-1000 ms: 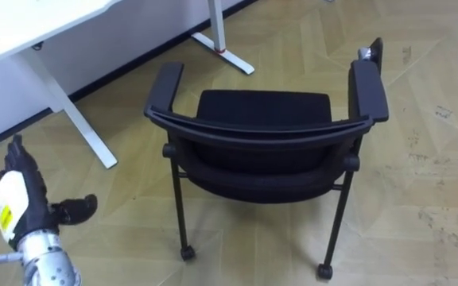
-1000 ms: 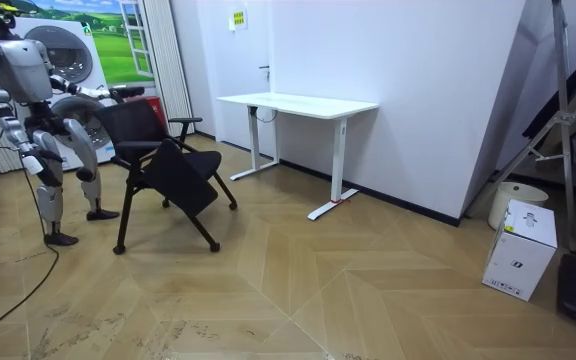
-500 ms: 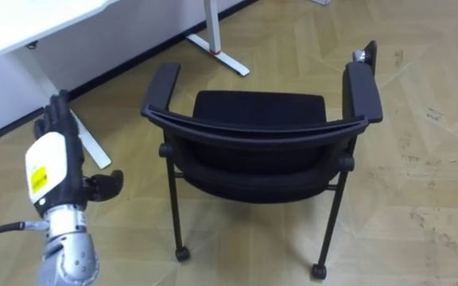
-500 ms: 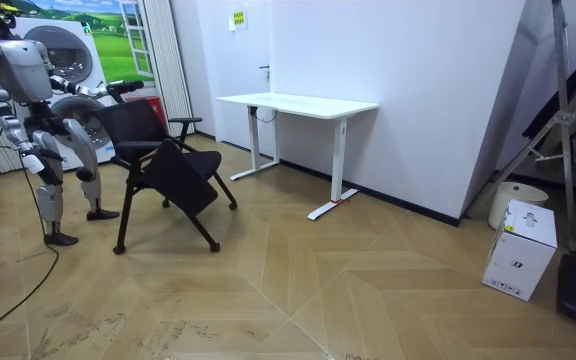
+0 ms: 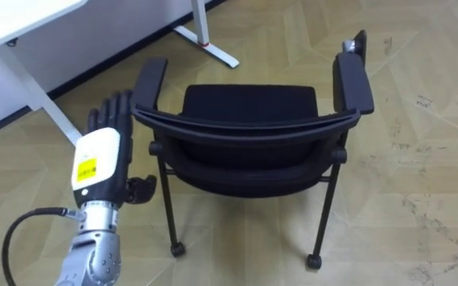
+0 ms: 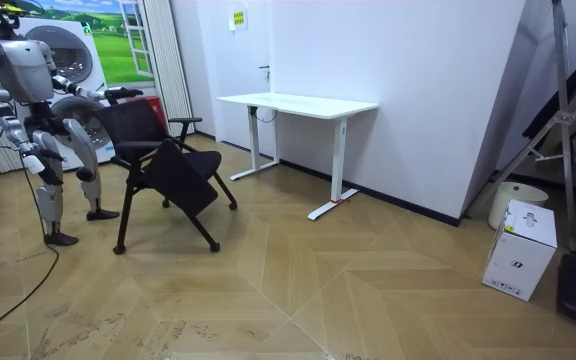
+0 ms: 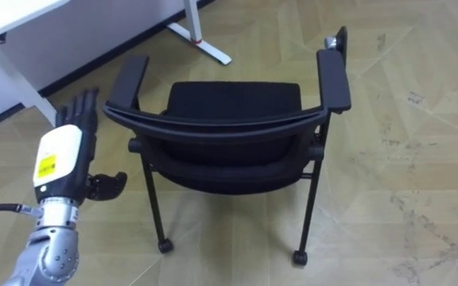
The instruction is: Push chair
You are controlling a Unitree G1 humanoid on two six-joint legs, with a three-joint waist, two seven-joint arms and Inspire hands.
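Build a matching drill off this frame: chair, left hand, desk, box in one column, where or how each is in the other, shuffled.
Things:
1. chair
2. left hand
3. desk
4. box

Places or states:
A. white, low near the room view's right edge
B. black, wheeled, directly before the robot
C. fingers straight, raised at the chair's left side
D. white top, beyond the chair, at the eye views' upper left

Pairs: 1-B; 2-C; 3-D; 4-A
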